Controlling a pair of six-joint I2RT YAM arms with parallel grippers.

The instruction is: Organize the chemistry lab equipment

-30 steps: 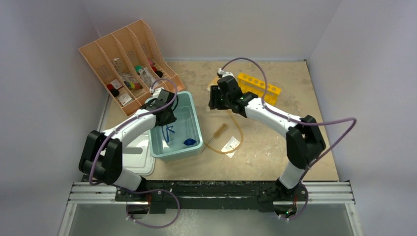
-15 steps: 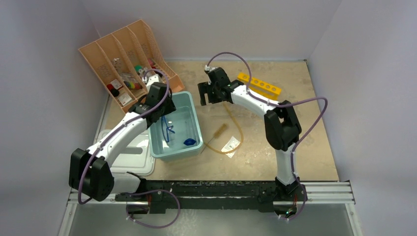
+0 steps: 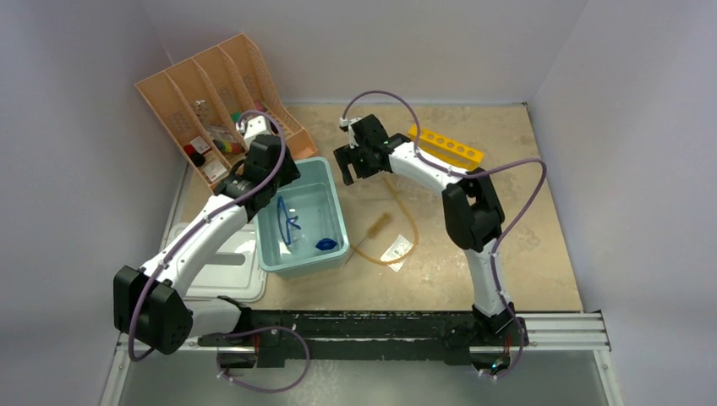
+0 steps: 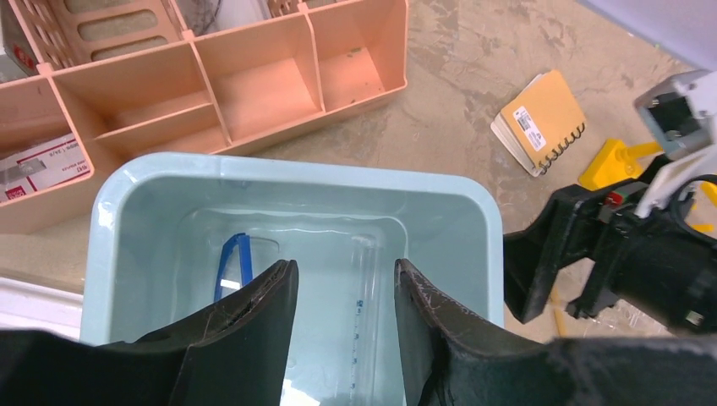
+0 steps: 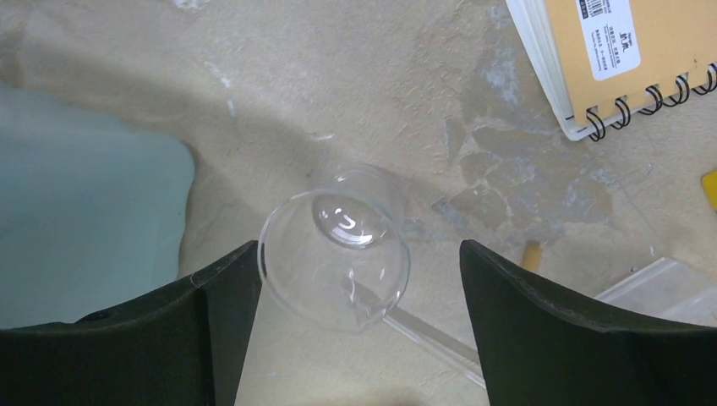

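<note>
Clear glass vessel [image 5: 334,245] sits right under the wide-open, empty right gripper [image 5: 357,252], so next up I'd guess: lower, pinch gently.

Right tool [image 5: 357,254] spread wide above clear round glass vessel [image 5: 334,245]; spiral notebook [image 5: 626,51] top right.

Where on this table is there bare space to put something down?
Most open: the right side of the table, between the yellow rack and the front rail. A bare strip runs in front of the tub. Crowded: the middle, with tubing, brush and small bag; by the tub's far corner, a glass vessel and notebook.
</note>
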